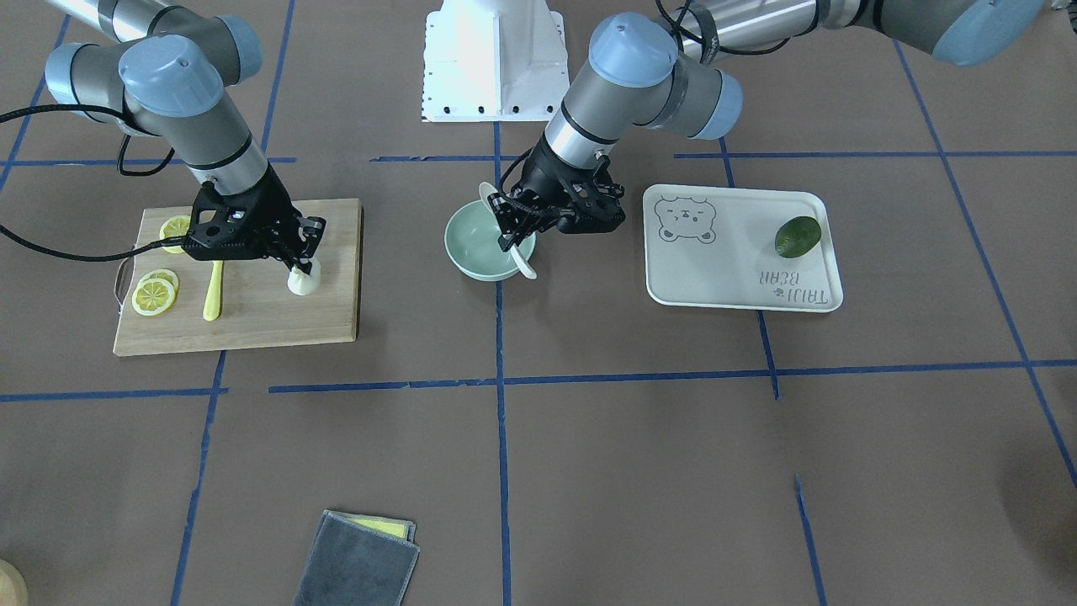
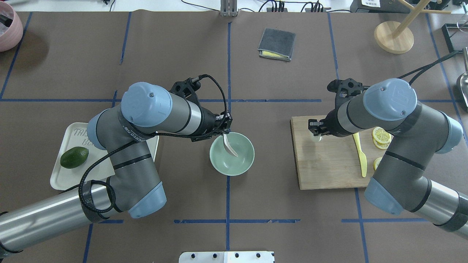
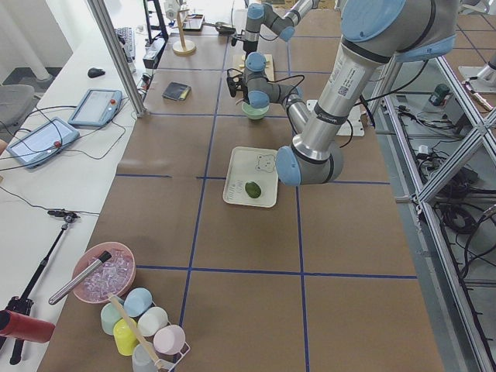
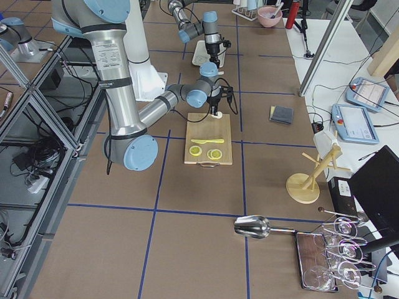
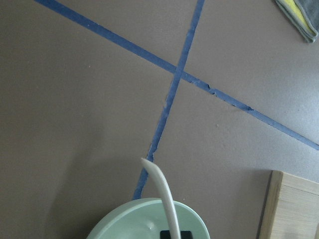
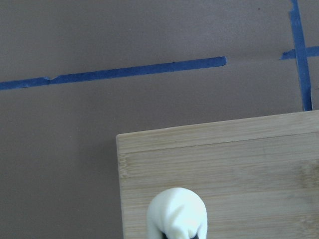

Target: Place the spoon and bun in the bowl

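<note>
Your left tool [image 1: 517, 236] is pinched narrow on the spoon [image 2: 230, 146], holding it at a slant over the bowl [image 2: 244, 160]. In the overhead view the lower end hangs inside the bowl. From across the tabletop [image 1: 589, 438], one end seems to reach out over the rim, so how far in it sits is uncertain. If you let go from here, the spoon may land across the rim, rock, and tip out onto the tabletop. A drop from this height could also make it bounce out of the smooth bowl, so lower it and level it first.

Your right tool [image 1: 304, 263] is down on the cutting board [image 1: 269, 316], near the corner, its fingers drawn in on the top of the bun [image 1: 304, 283]. It looks like a grip. The wrist view shows only the bun's pale top, so you cannot tell how deep the hold is. The bun looks soft. Too shallow a pinch may let it slip free on the way over, and too hard a pinch may crush it.

Mind the crossing as well. The bowl is small, so bringing the bun in before the left arm clears risks the tools knocking together. A bun set on a leaning spoon could lever it out.
</note>
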Robot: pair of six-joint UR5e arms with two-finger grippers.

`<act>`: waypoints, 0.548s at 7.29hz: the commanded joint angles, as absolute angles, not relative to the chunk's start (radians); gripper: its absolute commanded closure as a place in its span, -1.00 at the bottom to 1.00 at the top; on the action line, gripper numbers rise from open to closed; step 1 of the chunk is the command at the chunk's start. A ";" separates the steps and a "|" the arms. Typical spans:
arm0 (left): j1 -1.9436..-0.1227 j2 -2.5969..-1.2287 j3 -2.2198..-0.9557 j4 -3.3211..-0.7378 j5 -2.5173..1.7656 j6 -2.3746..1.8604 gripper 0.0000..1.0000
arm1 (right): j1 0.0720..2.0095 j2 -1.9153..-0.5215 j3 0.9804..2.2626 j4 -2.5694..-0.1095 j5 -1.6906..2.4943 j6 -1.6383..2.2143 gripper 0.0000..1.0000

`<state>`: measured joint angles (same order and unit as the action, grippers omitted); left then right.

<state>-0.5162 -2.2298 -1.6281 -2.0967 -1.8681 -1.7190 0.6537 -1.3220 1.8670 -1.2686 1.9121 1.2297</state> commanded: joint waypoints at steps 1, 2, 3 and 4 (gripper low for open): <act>-0.515 -2.229 -1.621 -2.097 -1.867 -1.718 -0.99 | 0.655 -1.309 1.870 -1.269 1.913 1.230 0.84; -0.515 -2.227 -1.623 -2.095 -1.865 -1.710 -1.00 | 0.653 -1.299 1.870 -1.269 1.911 1.235 0.84; -0.526 -2.226 -1.637 -2.091 -1.856 -1.695 -1.00 | 0.653 -1.283 1.871 -1.269 1.911 1.235 0.84; -0.566 -2.209 -1.664 -2.077 -1.870 -1.690 -1.00 | 0.652 -1.257 1.871 -1.269 1.914 1.236 0.84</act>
